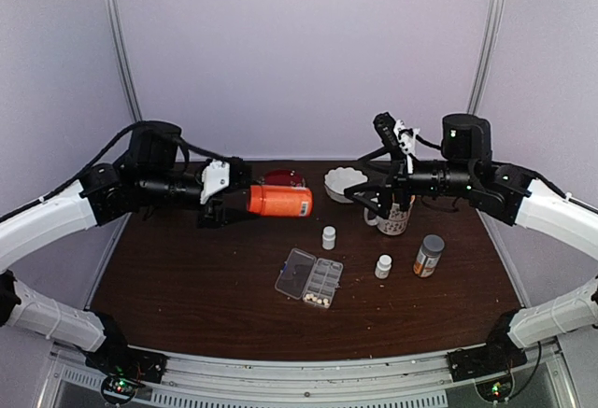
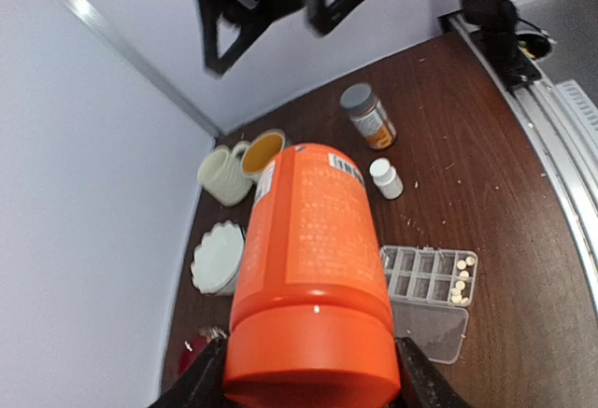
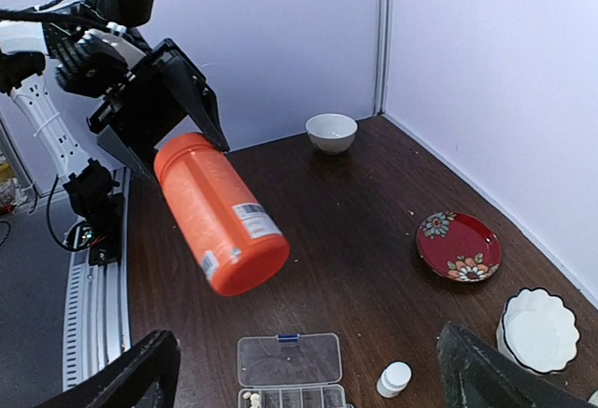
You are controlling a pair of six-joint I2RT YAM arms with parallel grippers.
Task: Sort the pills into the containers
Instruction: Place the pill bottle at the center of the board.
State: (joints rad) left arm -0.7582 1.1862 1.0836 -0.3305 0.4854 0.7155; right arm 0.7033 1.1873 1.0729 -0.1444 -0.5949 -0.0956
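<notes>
Four bottles (image 1: 279, 201) (image 1: 329, 237) (image 1: 384, 266) (image 1: 429, 256), two mugs (image 2: 222, 175) (image 2: 264, 151), two bowls (image 3: 332, 133) (image 3: 536, 330), one plate (image 3: 459, 246), one box (image 1: 310, 277)

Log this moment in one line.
left hand: holds orange bottle | right hand: open, empty | pill box: open, few pills in

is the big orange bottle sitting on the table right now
No, the left hand holds the orange bottle on its side in the air, above the table.
</notes>
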